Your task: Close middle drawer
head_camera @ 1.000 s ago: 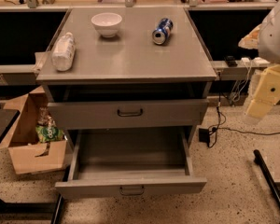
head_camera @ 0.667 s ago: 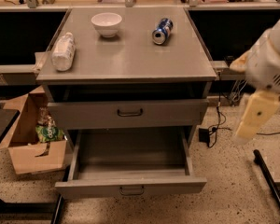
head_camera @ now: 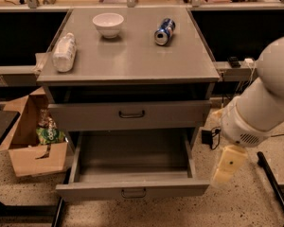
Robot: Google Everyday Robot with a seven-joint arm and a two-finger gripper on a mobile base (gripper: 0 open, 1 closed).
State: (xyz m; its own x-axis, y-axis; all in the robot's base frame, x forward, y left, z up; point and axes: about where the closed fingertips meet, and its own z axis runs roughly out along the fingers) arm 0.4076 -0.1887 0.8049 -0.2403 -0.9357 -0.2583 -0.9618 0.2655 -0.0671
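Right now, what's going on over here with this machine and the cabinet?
A white robot arm is set to close the wide grey metal middle drawer, which stands pulled far out and empty. Its pale beige claw hangs low, close by the drawer's right front corner; whether it touches is unclear. On the grey cabinet top lie a white bowl, a blue can on its side and a white plastic bottle.

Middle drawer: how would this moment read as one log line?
middle drawer: pulled far out, tray empty | gripper: low, by its front corner | task: not done
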